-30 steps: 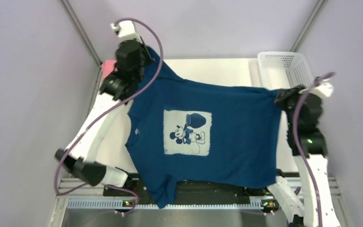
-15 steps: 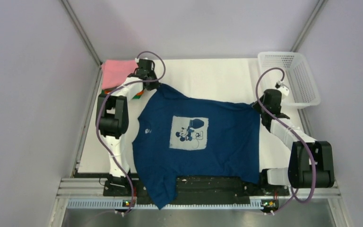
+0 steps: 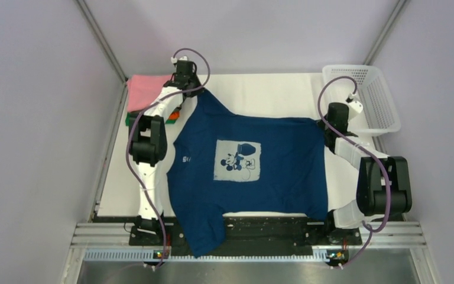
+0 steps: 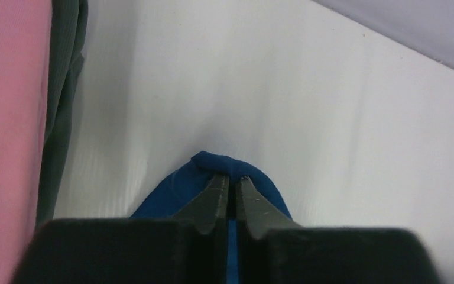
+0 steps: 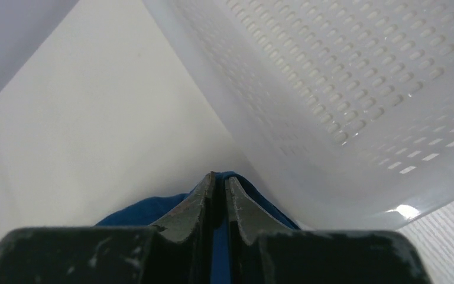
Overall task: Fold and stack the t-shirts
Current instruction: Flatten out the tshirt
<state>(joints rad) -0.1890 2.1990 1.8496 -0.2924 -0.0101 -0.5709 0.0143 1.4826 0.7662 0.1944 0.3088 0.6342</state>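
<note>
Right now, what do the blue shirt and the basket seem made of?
Blue shirt: soft matte knit cloth, probably cotton; it wrinkles and drapes past the near edge of the table. Basket: white moulded plastic, slightly glossy; it shows rows of small slots and a bright glint on its rim.

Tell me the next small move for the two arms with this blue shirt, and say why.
Probably drag the blue shirt a little farther back before letting go. The left gripper and right gripper are both shut on its far edge, and it lies mostly flat on the table, but its near sleeve hangs over the front edge.
</note>
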